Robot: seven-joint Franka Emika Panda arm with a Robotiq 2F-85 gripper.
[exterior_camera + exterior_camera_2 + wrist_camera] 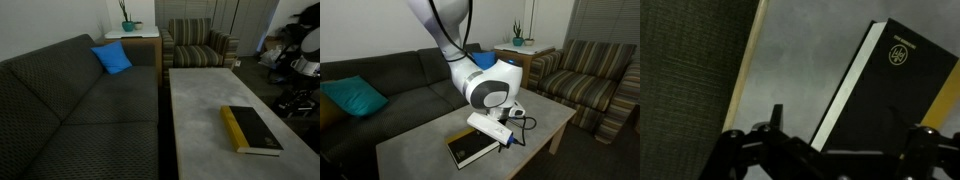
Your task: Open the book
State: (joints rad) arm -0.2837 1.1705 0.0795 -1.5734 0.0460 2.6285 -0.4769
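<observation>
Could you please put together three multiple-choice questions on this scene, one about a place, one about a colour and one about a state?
1. Where does the book lie?
A. on the sofa
B. on the grey table
C. on the striped armchair

2. What colour is the book's spine?
A. red
B. green
C. yellow

3. In what state is the book?
A. closed, lying flat
B. open, with pages spread
C. standing upright

Answers:
1 B: both exterior views show it resting on the tabletop.
2 C: a yellow strip runs along its long side in an exterior view.
3 A: the black cover faces up in the wrist view and no pages are spread.
</observation>
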